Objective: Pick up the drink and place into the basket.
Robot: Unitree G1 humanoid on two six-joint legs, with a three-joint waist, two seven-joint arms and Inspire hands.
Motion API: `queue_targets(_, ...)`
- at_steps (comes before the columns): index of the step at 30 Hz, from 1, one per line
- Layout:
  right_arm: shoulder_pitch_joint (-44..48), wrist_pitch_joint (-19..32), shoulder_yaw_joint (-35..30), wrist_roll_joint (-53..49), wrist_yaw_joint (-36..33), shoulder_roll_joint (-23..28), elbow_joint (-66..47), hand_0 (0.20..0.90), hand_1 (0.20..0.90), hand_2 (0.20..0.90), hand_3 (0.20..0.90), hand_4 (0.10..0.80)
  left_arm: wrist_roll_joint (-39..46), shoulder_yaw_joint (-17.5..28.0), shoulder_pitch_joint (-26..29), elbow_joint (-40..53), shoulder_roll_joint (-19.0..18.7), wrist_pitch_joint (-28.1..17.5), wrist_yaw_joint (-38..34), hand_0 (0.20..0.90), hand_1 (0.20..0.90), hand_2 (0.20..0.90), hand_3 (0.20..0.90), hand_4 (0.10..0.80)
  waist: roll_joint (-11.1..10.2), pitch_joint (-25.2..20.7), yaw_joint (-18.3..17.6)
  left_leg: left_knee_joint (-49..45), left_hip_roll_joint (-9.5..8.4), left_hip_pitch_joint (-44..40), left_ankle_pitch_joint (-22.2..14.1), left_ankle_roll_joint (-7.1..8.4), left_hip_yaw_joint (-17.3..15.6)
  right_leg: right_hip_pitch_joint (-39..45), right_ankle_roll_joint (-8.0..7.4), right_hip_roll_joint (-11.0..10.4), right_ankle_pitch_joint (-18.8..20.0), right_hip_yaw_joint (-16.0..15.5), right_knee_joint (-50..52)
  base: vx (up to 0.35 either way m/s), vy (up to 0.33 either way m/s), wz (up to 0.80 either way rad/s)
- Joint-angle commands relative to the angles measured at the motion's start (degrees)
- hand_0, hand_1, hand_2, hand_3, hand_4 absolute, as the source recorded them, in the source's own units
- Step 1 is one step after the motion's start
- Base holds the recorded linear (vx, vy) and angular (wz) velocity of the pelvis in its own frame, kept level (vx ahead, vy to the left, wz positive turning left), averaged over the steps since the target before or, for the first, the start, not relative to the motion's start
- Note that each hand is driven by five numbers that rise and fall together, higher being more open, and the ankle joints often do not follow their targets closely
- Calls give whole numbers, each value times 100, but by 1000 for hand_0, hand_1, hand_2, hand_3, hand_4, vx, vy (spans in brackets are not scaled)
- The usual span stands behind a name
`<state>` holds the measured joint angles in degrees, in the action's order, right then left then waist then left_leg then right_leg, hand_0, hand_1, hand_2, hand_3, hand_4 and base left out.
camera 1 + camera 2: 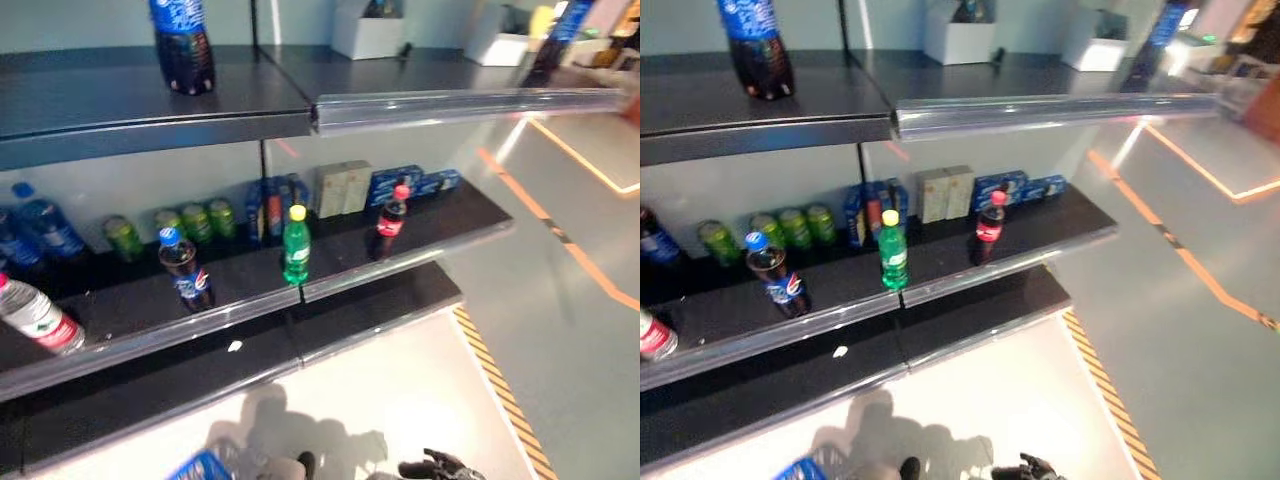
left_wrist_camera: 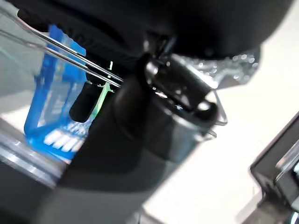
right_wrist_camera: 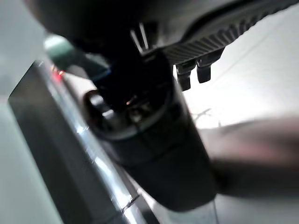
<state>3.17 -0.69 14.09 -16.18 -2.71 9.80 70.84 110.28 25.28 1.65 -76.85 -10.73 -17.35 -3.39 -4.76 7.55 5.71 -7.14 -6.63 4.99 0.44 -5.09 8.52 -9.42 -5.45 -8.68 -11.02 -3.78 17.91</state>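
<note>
Several drinks stand on the middle shelf (image 1: 330, 280): a green bottle with a yellow cap (image 1: 296, 245), a small cola bottle with a red cap (image 1: 391, 212), and a dark bottle with a blue cap (image 1: 185, 268). The blue basket (image 1: 205, 467) shows at the bottom edge, low over the floor. In the left wrist view my left hand (image 2: 84, 105) hooks the basket's wire handle (image 2: 70, 53), with the blue basket (image 2: 56, 112) hanging past it. My right hand (image 1: 440, 466) hangs low at the bottom edge, fingers relaxed and empty, far below the shelf.
A water bottle (image 1: 35, 315) stands on the shelf's left end. Green cans (image 1: 190, 222) and boxes (image 1: 343, 188) line the back. A large cola bottle (image 1: 182, 45) stands on the top shelf (image 1: 460, 103), which juts out above. Yellow-black floor tape (image 1: 500, 390) runs to the right.
</note>
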Motion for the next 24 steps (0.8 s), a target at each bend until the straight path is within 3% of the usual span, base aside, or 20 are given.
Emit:
queue_targets(1, 79, -73, -34, -101, -77, 77, 69, 900, 900, 900, 900, 800, -197, 32, -6, 464, -584, -585, 500, 300, 300, 300, 200, 100, 168, 172, -92, 31, 566, -557, -858, 406, 111, -77, -408, -647, 2298, 468, -1465, 241, -451, 115)
queue_targets(2, 112, -119, -12, -39, -37, 85, 63, 900, 900, 900, 900, 800, -201, 1, -32, 574, -535, -611, 579, 300, 300, 300, 200, 100, 153, 180, -103, 69, 727, -668, -892, 502, 212, 6, -457, -614, 2271, 593, -1498, 180, -392, 101)
queue_targets(4, 170, -197, 82, -70, 47, 115, 4, 900, 900, 900, 900, 800, -112, -115, -66, 813, -431, -758, 650, 300, 300, 300, 200, 100, 108, 178, -76, 24, 1047, -698, -853, 680, 270, 216, -524, -483, 1852, 567, -1429, 125, -405, 93)
queue_targets(5, 195, -270, 134, 11, 122, 124, -56, 900, 900, 900, 900, 800, -59, -169, -105, 915, -371, -843, 661, 300, 300, 300, 200, 100, 47, 180, -22, -54, 1191, -664, -817, 758, 195, 335, -531, -469, 1734, 367, -1400, 134, -452, 74)
queue_targets(7, 195, -521, 199, 121, 168, 125, -159, 900, 900, 900, 900, 800, -226, -45, -108, 954, -300, -862, 732, 300, 300, 300, 200, 100, -27, 158, 9, -123, 1420, -599, -628, 844, 191, 468, -381, -251, 1458, 298, -1282, 111, -474, 45)
queue_targets(10, 246, -302, 289, -58, 199, 230, -91, 900, 900, 900, 900, 800, -127, -62, -131, 975, -244, -786, 812, 300, 300, 300, 200, 100, -47, 200, 114, 72, 1918, -282, 240, 1044, -48, 632, -108, 3, 1312, -139, -1343, -41, -403, 11)
queue_targets(12, 276, -139, 180, -344, 92, 284, -36, 900, 900, 900, 900, 800, -248, -124, -18, 940, -201, -656, 701, 300, 300, 300, 200, 100, 6, 234, 84, 331, 2107, -81, 554, 1122, -496, 641, -35, 36, 1283, -521, -1394, -164, -224, 47)
queue_targets(14, 278, 135, 52, -401, 86, 391, 29, 900, 900, 900, 900, 800, -435, -170, 60, 881, -129, -559, 515, 300, 300, 300, 200, 100, 119, 302, 43, 309, 2145, 127, 844, 1209, -627, 591, 59, 71, 1209, -743, -1405, -250, -131, 91)
queue_targets(17, 279, 341, -21, -564, 135, 550, -33, 900, 900, 900, 900, 800, -701, -187, 89, 584, -103, -377, 297, 300, 300, 300, 200, 100, 238, 376, -152, -109, 2140, 133, 783, 1315, -1071, 570, 111, -30, 1180, -1155, -1402, -236, -37, 85)
queue_targets(19, 239, 388, -40, -458, 384, 615, -162, 900, 900, 900, 900, 800, -761, -105, -63, 365, -112, -270, 315, 300, 300, 300, 200, 100, 299, 321, -253, 188, 2028, -177, 672, 1304, -1150, 560, 97, -42, 1186, -1244, -1346, -81, 87, 74)
queue_targets(21, 169, 362, 43, -346, 767, 632, -313, 900, 900, 900, 900, 800, -788, -50, -144, 212, -129, -175, 431, 300, 300, 300, 200, 100, 350, 229, -326, 537, 2051, -370, 756, 1327, -1286, 586, 97, -39, 1173, -1269, -1320, 14, 117, 49)
queue_targets(24, 165, 465, 393, -72, 936, 649, -532, 900, 900, 900, 900, 800, -731, -83, -154, 52, -181, -41, 616, 300, 300, 300, 200, 100, 378, 127, -320, 672, 2015, -564, 625, 1360, -1219, 720, 61, -95, 1147, -1255, -1338, 46, 129, 32)
